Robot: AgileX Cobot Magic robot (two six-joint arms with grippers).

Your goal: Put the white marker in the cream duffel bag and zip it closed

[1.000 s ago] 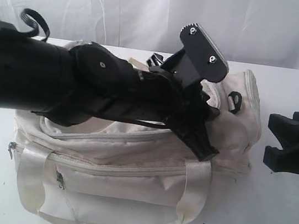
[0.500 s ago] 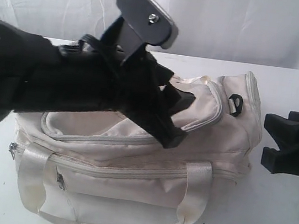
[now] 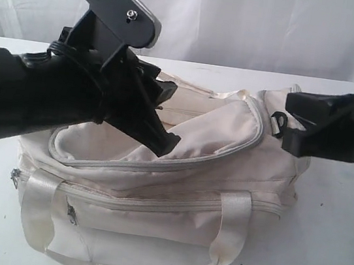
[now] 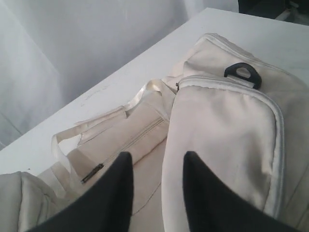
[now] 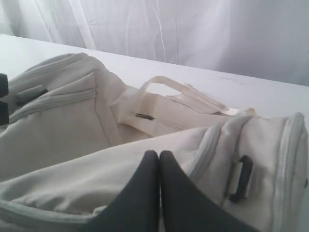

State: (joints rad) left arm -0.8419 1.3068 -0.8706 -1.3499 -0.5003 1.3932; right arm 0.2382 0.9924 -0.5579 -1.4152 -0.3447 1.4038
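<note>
Swinging in, the right gripper (image 5: 158,155), jaws shut on nothing, reaches the end of the cream duffel bag (image 3: 152,211). The left gripper (image 4: 154,162), jaws apart and empty, hovers over its loose flap (image 3: 197,132). The white marker is unseen, likely inside. Closing the zip (image 3: 159,167) calls for taut fabric.

The white worktop (image 3: 327,259) carries the cream duffel bag (image 3: 153,208), which lies lengthwise from left to right of middle. One long side faces the near edge (its near webbing handle (image 3: 37,208) droops down that side).
</note>
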